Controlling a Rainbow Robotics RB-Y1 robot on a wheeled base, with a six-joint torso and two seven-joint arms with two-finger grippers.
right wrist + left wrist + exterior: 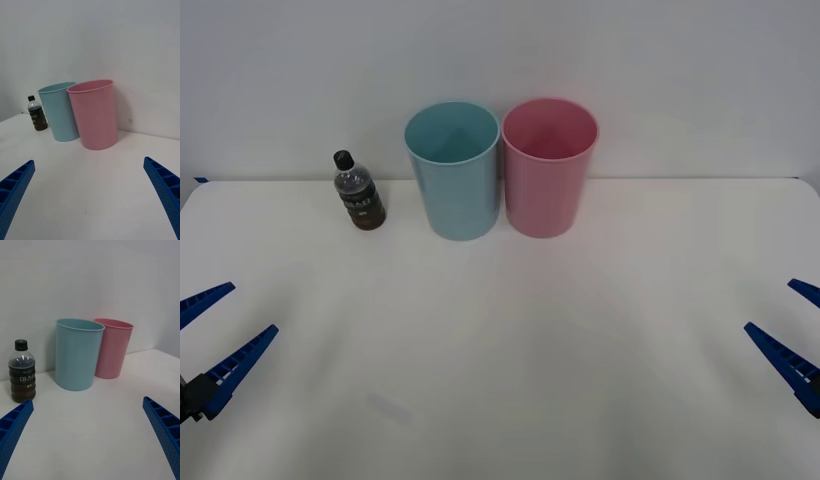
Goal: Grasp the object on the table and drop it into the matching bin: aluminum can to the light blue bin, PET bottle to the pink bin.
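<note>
The PET bottle [358, 191] stands near the table's [500, 380] far edge; its dark label's white lettering is partly readable. Both the left gripper [215, 335] and right gripper [792, 325] hang open, partly cut off.

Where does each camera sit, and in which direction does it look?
Front view: above the arms, looking down at the table; left gripper and right gripper at its edges.
Left wrist view: on the left arm, facing the blue bin; own open fingers.
Right wrist view: on the right arm, facing the pink bin; own open fingers.
All share the blue bin.
</note>
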